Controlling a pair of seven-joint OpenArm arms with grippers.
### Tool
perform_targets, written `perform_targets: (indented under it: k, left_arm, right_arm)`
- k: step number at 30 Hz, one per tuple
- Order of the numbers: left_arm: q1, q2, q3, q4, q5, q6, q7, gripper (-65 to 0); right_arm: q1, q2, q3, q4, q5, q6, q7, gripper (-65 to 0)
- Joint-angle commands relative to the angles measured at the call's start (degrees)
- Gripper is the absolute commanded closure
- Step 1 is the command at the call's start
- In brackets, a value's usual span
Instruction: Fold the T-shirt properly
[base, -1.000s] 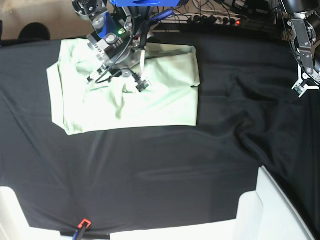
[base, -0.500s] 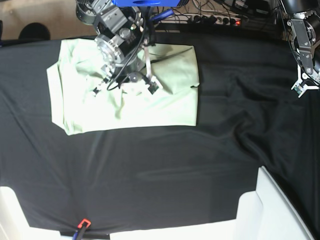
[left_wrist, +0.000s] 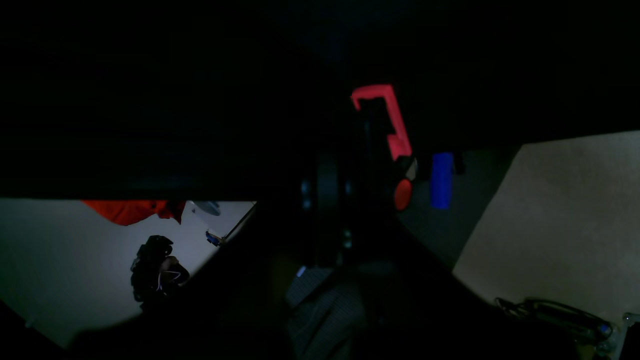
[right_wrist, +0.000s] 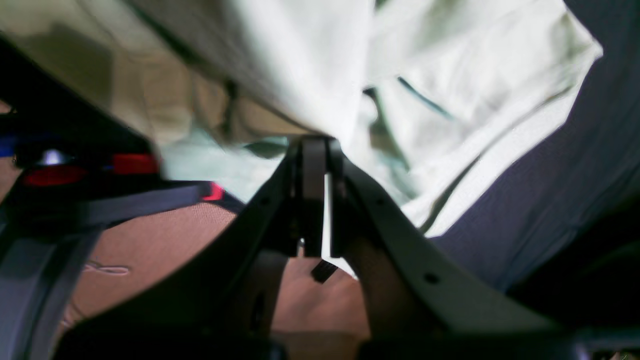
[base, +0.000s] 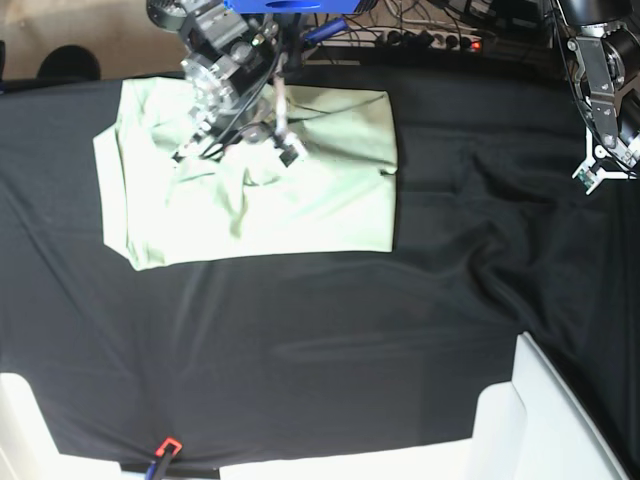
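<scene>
The pale mint-green T-shirt (base: 300, 200) lies partly folded on the far left of the black cloth (base: 320, 330). My right gripper (base: 288, 150) is down over its upper middle, where the fabric is bunched into a ridge. Close up, the right gripper (right_wrist: 315, 145) is shut with a pinch of T-shirt (right_wrist: 450, 90) fabric at its tips. Off at the far right edge, my left gripper (base: 597, 172) hangs above the black cloth, shut and holding nothing. The left wrist view is largely dark.
White bins stand at the front right (base: 545, 420) and the front left corner (base: 20, 420). A red-tipped tool (base: 167, 446) lies at the front edge. A power strip (base: 440, 42) and cables run along the back.
My right gripper has swung over the shirt, first a little right, then back toward the far edge, dragging the pinched fabric. The left gripper has shifted slightly.
</scene>
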Motion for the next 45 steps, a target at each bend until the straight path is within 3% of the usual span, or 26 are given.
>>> perform_targets:
  k: [1,7,16,21,24,26,30,34,42,45]
  left_arm:
    - [-0.26,-1.15,-0.36,0.77,0.99,0.58,0.67,0.0]
    - [-0.26,-1.15,-0.36,0.77,0.99,0.58,0.67,0.0]
    - [-0.26,-1.15,-0.36,0.68,0.99,0.58,0.67,0.0]
    - [-0.26,-1.15,-0.36,0.68,0.99,0.58,0.67,0.0]
    - [-0.26,-1.15,-0.36,0.68,0.99,0.58,0.67,0.0]
    - [-0.26,-1.15,-0.36,0.68,0.99,0.58,0.67,0.0]
    - [-0.26,-1.15,-0.36,0.68,0.99,0.58,0.67,0.0]
    - [-0.26,-1.15,-0.36,0.68,0.99,0.58,0.67,0.0]
    - [-0.26,-1.07,-0.36,0.68,0.99,0.58,0.67,0.0]
    - [-0.26,-1.07,-0.36,0.68,0.99,0.58,0.67,0.0]
  right_arm:
    - [0.28,-0.22,1.27,0.70,-0.61,-0.05,0.11,-0.1]
    - [0.28,-1.01,5.41,-4.49,-0.08,-0.05,0.02,-0.1]
    - [-1.04,-1.54,7.78,-2.64,8.10,-0.23,0.38,-2.5]
    - [0.37,-1.45,12.97,5.45,7.92,-0.23,0.46,-25.8]
    - [3.44,-1.28,22.20,6.15,8.36,0.30,1.08,-40.8]
    - [4.94,-1.36,30.55,6.15,11.26,4.34,3.28,-48.0]
    - [7.84,-1.19,48.04,5.10,24.98,21.75,2.49,-54.3]
    - [9.60,-1.19,56.66,3.16,31.22,30.81,0.38,-55.1]
    - [14.52,-0.84,73.27,-10.20,46.69,31.46,0.20,-55.1]
    - [16.63,2.33,75.74,-16.88,51.70,31.46,-2.96,-54.7]
